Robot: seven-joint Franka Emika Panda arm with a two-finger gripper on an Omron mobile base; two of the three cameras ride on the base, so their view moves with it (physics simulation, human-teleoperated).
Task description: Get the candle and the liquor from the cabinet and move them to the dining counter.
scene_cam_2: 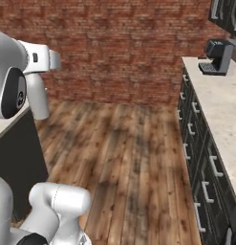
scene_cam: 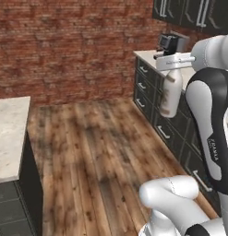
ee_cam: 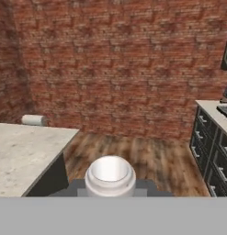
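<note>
The liquor, a pale off-white bottle with a narrow neck, hangs upright in the air under my gripper, which is shut on its neck. In the right base view the liquor hangs beside the arm, over the floor. Seen from above in the hand view, the liquor sits between the dark fingers. The dining counter with its beige speckled top lies to the left, and it shows again as the dining counter. The candle and the cabinet are out of view.
A white roll lies at the far end of the dining counter. Dark base cupboards with a coffee machine on their counter run along the right. Wooden floor spreads between them, with a brick wall behind.
</note>
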